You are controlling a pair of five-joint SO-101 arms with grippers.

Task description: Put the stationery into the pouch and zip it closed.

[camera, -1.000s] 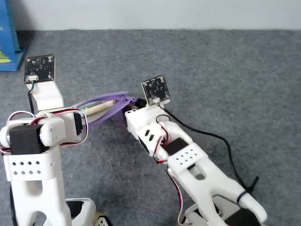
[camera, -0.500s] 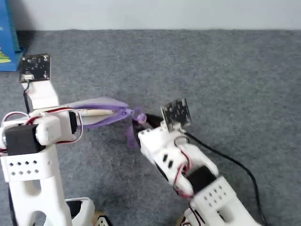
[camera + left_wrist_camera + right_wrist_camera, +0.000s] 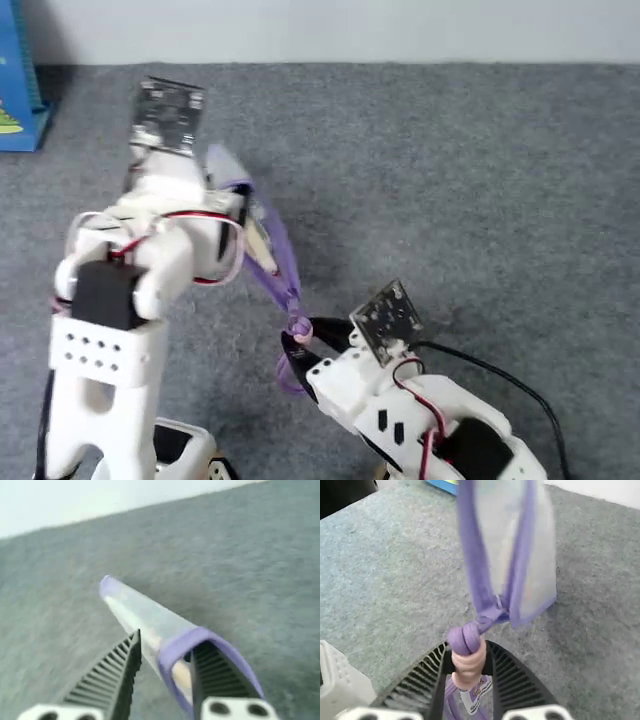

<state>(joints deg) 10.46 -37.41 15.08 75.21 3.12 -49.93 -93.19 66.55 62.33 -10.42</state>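
Observation:
A clear pouch [image 3: 262, 240] with purple trim hangs stretched between both grippers, running slantwise from far left toward the near middle. A tan pencil-like piece of stationery [image 3: 263, 248] lies inside it. My left gripper [image 3: 240, 215] is opening at the pouch's far end; in the left wrist view its fingers [image 3: 131, 660] are apart at the purple edge of the pouch [image 3: 150, 617]. My right gripper [image 3: 298, 345] is shut on the zip pull [image 3: 466, 655], a pink bead under a purple knot, with the pouch [image 3: 505, 555] hanging past it.
The table is covered with grey carpet-like cloth [image 3: 480, 180]. A blue box [image 3: 16, 90] stands at the far left corner against the pale wall. Open room lies to the right and at the back.
The right gripper has drawn the zip pull toward the near edge. The left arm has swung to the right and away, so the pouch now runs slantwise instead of sideways.

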